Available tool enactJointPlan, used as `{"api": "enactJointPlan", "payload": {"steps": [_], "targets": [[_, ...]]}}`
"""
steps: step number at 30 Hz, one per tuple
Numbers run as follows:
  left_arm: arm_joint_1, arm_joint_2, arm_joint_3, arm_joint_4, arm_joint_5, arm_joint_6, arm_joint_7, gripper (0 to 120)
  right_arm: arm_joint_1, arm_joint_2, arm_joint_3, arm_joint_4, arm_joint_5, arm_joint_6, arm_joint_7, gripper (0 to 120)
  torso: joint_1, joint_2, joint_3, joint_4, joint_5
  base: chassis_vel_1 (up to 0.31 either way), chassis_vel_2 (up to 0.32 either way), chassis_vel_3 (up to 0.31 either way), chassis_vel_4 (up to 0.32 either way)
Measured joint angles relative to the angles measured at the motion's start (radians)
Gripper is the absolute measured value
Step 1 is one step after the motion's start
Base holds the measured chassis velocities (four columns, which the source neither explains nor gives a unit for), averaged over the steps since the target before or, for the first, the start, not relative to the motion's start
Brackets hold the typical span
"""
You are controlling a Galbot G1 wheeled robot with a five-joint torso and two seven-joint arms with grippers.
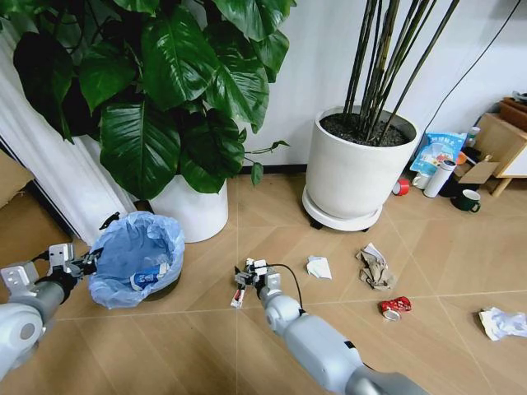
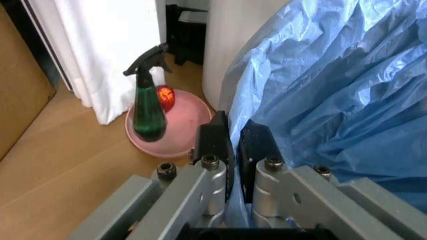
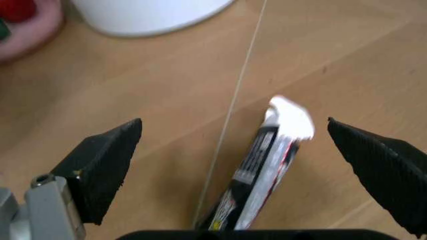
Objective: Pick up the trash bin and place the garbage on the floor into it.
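The left end effector point(image 1: 89, 262) is pinching the bin point(image 1: 136, 257) rim, wrapper already inside, while the right end effector point(image 1: 247, 280), fingers apart, is straddling a small tube point(image 3: 267, 175) on the floor point(image 1: 206, 346); tissue point(image 1: 319, 267), brown paper point(image 1: 375, 267) and can point(image 1: 395, 308) are waiting.

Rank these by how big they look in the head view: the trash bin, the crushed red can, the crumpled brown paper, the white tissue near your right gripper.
1. trash bin, by far the largest.
2. crumpled brown paper.
3. crushed red can and white tissue: these look much alike, so I won't rank them.

Wood-look tile floor point(image 1: 206, 346) with scattered, seemingly crumpled garbage point(image 1: 376, 267)
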Motion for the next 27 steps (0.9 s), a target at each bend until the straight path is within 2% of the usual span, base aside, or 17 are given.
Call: {"api": "enactJointPlan", "payload": {"steps": [5, 22, 25, 27], "targets": [[-0.004, 0.0, 0.003, 0.001, -0.002, 0.0, 0.002, 0, 0.027, 0.039, -0.023, -0.067, -0.004, -0.032, 0.02, 100, 0.0, 0.0, 0.0, 0.0, 0.0, 0.0, 0.0, 0.0, 0.0], [-0.015, 0.003, 0.015, 0.006, -0.003, 0.0, -0.005, 0, 0.027, 0.044, -0.018, -0.16, -0.026, -0.041, 0.005, 100, 0.0, 0.0, 0.0, -0.0001, 0.0001, 0.0, 0.0, 0.0, 0.0], [-0.017, 0.003, 0.017, 0.003, -0.003, 0.001, -0.011, 0, 0.028, 0.044, -0.03, -0.174, -0.029, -0.04, -0.007, 86, 0.0, 0.0, 0.0, 0.0, 0.0001, 0.0, 0.0, 0.0, 0.0], [-0.017, 0.002, 0.017, 0.0, -0.003, 0.001, -0.013, 0, 0.028, 0.046, -0.044, -0.181, -0.029, -0.042, -0.012, 81, 0.0, 0.0, 0.0, -0.0001, 0.0, 0.0, 0.0, 0.0, 0.0]]}}
